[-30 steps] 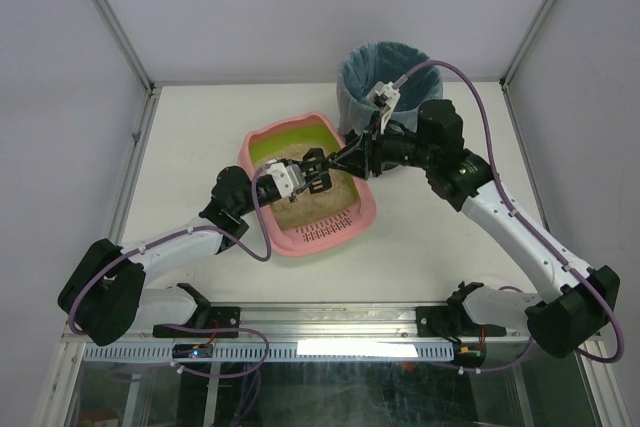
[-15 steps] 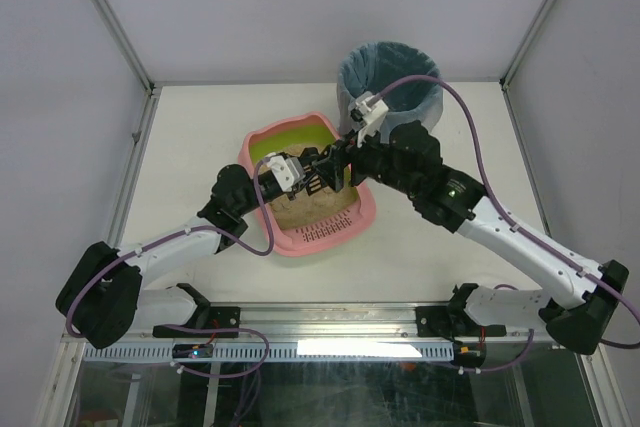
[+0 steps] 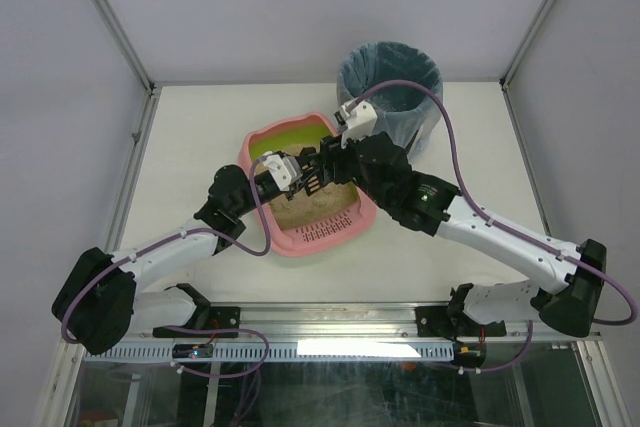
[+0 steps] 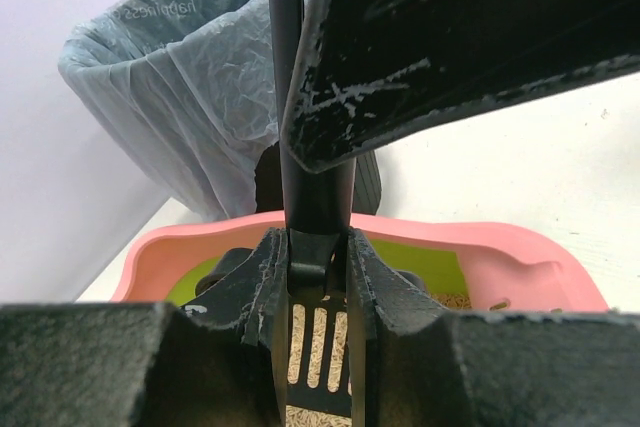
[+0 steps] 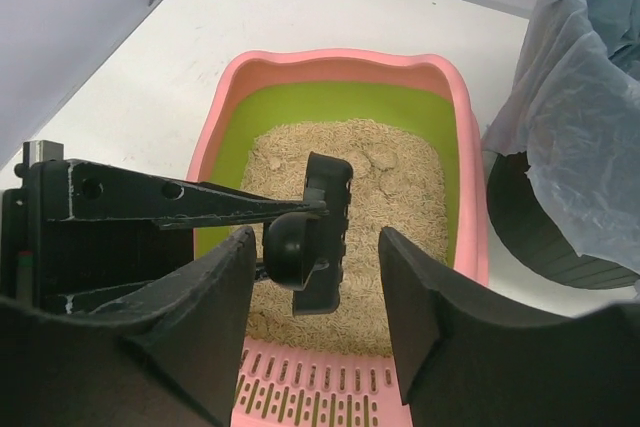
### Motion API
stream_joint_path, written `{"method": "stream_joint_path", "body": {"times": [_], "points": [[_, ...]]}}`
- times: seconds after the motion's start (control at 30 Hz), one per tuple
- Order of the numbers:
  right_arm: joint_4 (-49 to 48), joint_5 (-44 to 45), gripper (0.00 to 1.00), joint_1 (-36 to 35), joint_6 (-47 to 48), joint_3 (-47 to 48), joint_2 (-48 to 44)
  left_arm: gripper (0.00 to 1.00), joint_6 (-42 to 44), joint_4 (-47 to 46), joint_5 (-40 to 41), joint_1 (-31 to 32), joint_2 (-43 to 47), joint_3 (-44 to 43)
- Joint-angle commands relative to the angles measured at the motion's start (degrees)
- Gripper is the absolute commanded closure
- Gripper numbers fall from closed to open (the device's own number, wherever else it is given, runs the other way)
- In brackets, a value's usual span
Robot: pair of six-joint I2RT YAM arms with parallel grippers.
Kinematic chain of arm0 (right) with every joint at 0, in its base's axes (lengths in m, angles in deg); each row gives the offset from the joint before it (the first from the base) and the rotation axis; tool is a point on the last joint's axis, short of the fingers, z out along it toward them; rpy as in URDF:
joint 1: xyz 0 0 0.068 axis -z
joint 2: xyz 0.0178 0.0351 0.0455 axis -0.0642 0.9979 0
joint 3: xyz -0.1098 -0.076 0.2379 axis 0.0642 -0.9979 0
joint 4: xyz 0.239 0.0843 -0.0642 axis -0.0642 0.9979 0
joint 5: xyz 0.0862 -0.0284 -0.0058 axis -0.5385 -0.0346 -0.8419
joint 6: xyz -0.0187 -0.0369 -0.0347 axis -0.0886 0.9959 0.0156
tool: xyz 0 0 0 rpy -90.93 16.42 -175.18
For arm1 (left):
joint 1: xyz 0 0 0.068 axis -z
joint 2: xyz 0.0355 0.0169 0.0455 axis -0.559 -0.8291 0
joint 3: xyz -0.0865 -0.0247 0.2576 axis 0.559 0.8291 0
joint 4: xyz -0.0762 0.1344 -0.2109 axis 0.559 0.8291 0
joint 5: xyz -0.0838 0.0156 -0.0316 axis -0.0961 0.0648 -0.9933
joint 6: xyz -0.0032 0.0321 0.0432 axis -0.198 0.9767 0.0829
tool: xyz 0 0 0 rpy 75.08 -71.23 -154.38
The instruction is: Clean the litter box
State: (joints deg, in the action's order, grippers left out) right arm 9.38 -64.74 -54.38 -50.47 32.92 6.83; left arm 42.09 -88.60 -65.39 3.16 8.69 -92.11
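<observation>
You get bright, even light in top view, w/ faint soft shadows on table [image 3: 200,137]. Left wrist cam: left fingers [image 4: 100,367] slightly soft at bottom edge, bg sharper. Right wrist cam: right fingers [image 5: 130,347] soft, litter box [image 5: 340,107] crisp.

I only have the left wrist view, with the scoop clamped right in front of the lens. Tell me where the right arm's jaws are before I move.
Observer: The right gripper hangs over the litter box. Its jaws are open, one on each side of the scoop at its handle knob, with a gap showing on both sides.
Operator: Now give me the scoop's place over the litter.
Observer: In the right wrist view the scoop is seen edge-on above the middle of the litter. The left gripper holds it, reaching in from the left. I cannot tell whether the blade touches the grains.
</observation>
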Motion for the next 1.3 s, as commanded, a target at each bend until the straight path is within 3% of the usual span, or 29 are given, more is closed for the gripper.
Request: {"method": "stream_joint_path", "body": {"times": [0.0,0.5,0.67,0.7,0.77,0.9,1.0,1.1,1.2,1.27], "points": [[-5.5,1.6,0.46,-0.4,-3.1,-0.2,0.4,1.0,-1.7,-3.2,-0.2,0.6,2.1,-0.8],[-8.5,1.1,0.7,-0.4,-4.0,-2.4,2.0,1.0,-2.5,-4.3,-0.8,0.6,2.0,0.1],[-8.5,1.9,0.87,-0.4,-3.5,-2.6,1.8,1.0,-3.2,-4.0,-1.4,0.6,2.2,0.4],[-8.5,1.9,0.92,-0.3,-3.4,-2.7,1.7,0.94,-3.7,-3.0,-1.6,0.7,2.5,0.1],[-9.0,1.9,1.0,-0.4,-3.5,-3.8,0.5,0.65,-5.3,-0.3,-1.9,1.0,3.8,-0.8],[-16.0,1.0,1.0,0.5,-3.2,-10.0,-5.4,0.29,-14.4,0.0,2.7,1.9,7.8,-0.4],[-15.2,-1.3,1.0,2.3,-3.3,-10.4,-7.4,0.17,-22.9,1.7,8.7,2.0,11.8,0.5],[-14.3,-4.3,1.0,3.9,-3.3,-10.0,-7.7,0.13,-30.0,8.0,15.2,2.0,16.6,0.8],[-14.5,-6.9,1.0,5.2,-2.6,-9.6,-7.1,0.13,-36.5,18.2,22.9,2.0,21.2,-0.1],[-14.2,-8.5,1.0,6.2,-1.7,-9.0,-6.2,0.07,-42.6,27.2,31.3,2.0,23.9,-1.8]]}}
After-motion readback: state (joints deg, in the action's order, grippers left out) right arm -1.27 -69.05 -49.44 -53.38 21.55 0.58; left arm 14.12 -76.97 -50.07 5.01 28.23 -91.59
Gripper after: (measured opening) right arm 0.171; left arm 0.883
